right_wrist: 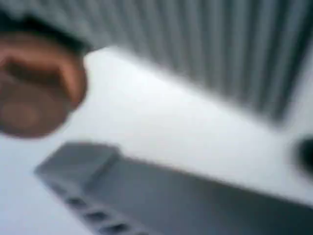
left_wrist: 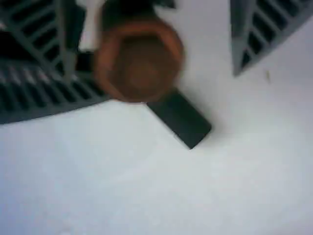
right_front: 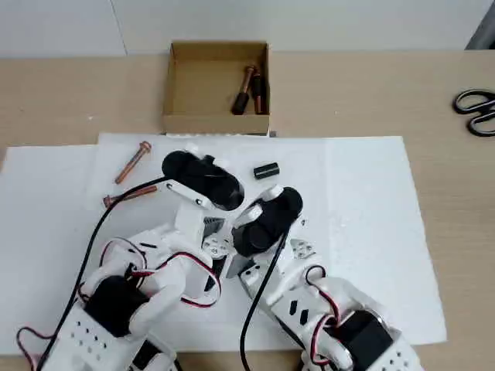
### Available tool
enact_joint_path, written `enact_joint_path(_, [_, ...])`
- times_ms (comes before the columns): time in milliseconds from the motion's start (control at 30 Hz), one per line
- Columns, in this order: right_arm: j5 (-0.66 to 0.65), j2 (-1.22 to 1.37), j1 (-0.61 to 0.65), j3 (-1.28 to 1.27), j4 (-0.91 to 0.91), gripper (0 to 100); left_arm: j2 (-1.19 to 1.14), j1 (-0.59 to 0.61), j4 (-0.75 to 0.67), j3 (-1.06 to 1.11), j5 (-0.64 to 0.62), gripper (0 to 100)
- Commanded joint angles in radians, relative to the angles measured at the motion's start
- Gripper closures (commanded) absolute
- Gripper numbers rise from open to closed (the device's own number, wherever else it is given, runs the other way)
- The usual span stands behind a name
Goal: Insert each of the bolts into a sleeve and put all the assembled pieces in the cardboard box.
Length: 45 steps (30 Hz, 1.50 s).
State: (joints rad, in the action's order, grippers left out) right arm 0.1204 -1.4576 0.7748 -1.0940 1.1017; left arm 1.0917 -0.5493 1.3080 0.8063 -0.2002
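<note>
**1. Work point.** Nearest the arm bases, the left gripper (right_front: 215, 232) and the right gripper (right_front: 241, 259) meet tip to tip over the white paper sheet (right_front: 363, 232). Between them is a copper-coloured hex-head bolt (left_wrist: 139, 61), seen head-on. A black tubular sleeve (left_wrist: 180, 120) is behind its head, clear of the sheet. The bolt appears to be seated in this sleeve, but the depth of insertion cannot be confirmed. For either gripper, it cannot be told whether it is clamping the piece or has released it.

**2. Unassembled stock.** Just beyond the grippers, one loose short black sleeve (right_front: 266, 171) lies on its side. Towards the left arm's side lies a bare copper bolt (right_front: 128, 197). A second bare copper bolt (right_front: 134, 162) lies a little farther out. Neither touches the loose sleeve.

**3. Finished pieces.** The open brown cardboard box (right_front: 178, 85) stands at the far edge of the sheet on the wooden table (right_front: 371, 85). It holds sleeved bolts (right_front: 249, 89), apparently two, lying close together by one side wall.

**4. Progress.**
- About two pieces are boxed.
- One piece is at the insertion step and not yet boxed.
- Two bolts await sleeves, and one free sleeve lies on the sheet.

**5. Other items.** Black-handled scissors (right_front: 476, 112) lie far off on the right arm's side.
</note>
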Motion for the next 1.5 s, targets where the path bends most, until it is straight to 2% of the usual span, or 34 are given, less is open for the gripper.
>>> enact_joint_path(0, [0.003,-0.013,-0.012,0.008,-0.027,99.5,-0.002,0.06,0.017,-0.01,0.075,80])
enact_joint_path(467, [0.006,-0.015,-0.019,-0.043,-0.033,99.5,-0.002,0.29,0.012,-0.119,0.17,81])
enact_joint_path(700, [0.005,-0.015,-0.105,-0.043,-0.035,99.5,-0.006,0.35,0.017,-0.111,0.169,100])
enact_joint_path(867, [0.003,-0.015,-0.139,-0.043,-0.036,99.5,-0.002,0.391,0.0,0.007,0.169,99])
enact_joint_path(1000, [0.003,-0.01,-0.193,-0.043,-0.036,99.5,-0.002,0.453,-0.074,0.127,0.167,99])
enact_joint_path(1100, [0.005,-0.007,-0.248,-0.043,-0.036,99.5,-0.002,0.511,-0.181,0.2,0.167,99])
enact_joint_path(1233, [0.009,-0.005,-0.294,-0.046,-0.047,99.5,-0.002,0.526,-0.31,0.32,0.167,99])
enact_joint_path(1467, [0.003,-0.004,-0.367,-0.163,-0.294,99.5,-0.002,0.526,-0.431,0.478,0.167,99])
